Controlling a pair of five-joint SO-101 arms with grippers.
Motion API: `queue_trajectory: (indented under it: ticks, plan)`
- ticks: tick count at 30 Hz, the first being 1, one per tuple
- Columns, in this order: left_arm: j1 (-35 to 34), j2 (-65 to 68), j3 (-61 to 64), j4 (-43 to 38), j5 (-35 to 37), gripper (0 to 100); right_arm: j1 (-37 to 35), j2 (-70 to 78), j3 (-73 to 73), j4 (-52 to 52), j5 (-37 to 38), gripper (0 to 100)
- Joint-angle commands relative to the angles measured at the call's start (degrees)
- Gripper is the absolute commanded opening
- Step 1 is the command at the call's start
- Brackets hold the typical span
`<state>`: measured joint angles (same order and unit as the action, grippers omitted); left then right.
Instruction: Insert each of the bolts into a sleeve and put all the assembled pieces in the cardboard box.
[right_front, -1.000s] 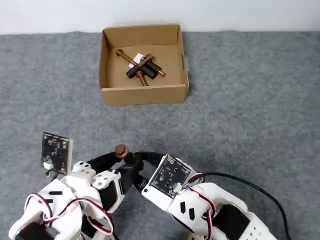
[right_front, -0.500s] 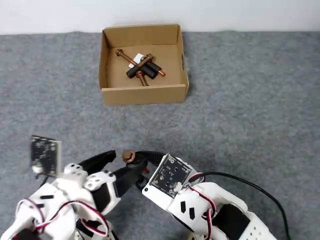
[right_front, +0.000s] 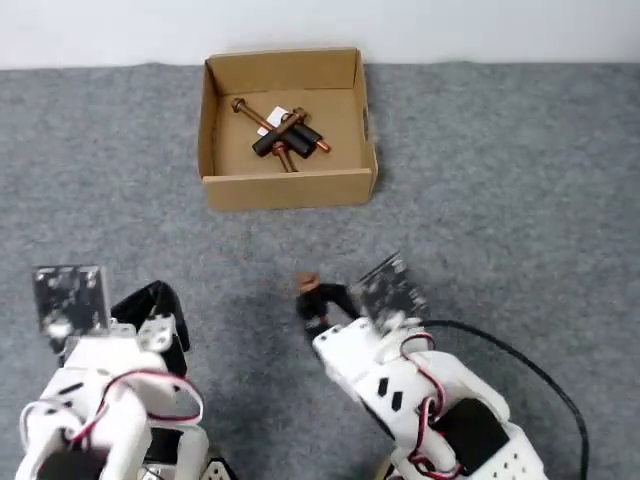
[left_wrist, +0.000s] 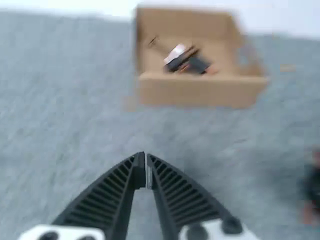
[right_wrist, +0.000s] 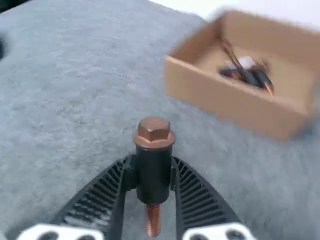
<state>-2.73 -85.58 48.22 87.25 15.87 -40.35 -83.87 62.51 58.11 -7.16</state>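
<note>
While the right hand (right_wrist: 152, 162) is gripping a black sleeve (right_wrist: 153, 176) upright between its two fingers, a copper bolt (right_wrist: 153, 133) is sitting through it. The hex head is showing above the sleeve and the threaded tip is poking out below. Judging by that, the inserting is done for this piece, and the step in hand is carrying it to the cardboard box (right_front: 288, 188).

The left hand (left_wrist: 145, 164) is hanging closed and empty, fingertips touching, over the grey bench (right_front: 500, 200) and well apart from the right one. A black cable (right_front: 520, 365) is trailing from the right arm, behind its hand and out of the path.

In the high view the held piece is hovering above the bench between the arms and the box, nearer the arms. As I judge it, the next move is calling for the right arm to reach forward and slightly toward the left arm's side. It needs to lift the piece over the box's near wall before the fingers let go. That wall is the one thing standing in the way, and coming in too low is risking a knock against it.

Inside the box, several assembled pieces (right_front: 283, 132) are lying crossed over each other near the middle. Beyond it a pale wall (right_front: 320, 25) is bordering the bench.
</note>
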Motion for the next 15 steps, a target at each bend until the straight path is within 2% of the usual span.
queue_trajectory:
  ticks: [1,5,9,15]
  plan:
    - [-6.86,0.44,10.15,-4.31,-3.60,0,1.36,4.79,-11.96,5.14,-6.68,0.8]
    - [-12.75,0.44,22.99,-13.10,-9.23,0,1.63,18.59,-28.22,10.24,-10.64,0.8]
    - [-14.42,0.44,29.93,-19.08,-14.42,0,1.63,32.40,-42.90,11.56,-11.08,0.8]
    - [-13.89,0.44,32.75,-20.13,-15.30,0,5.23,49.27,-56.00,10.24,-10.02,0.8]
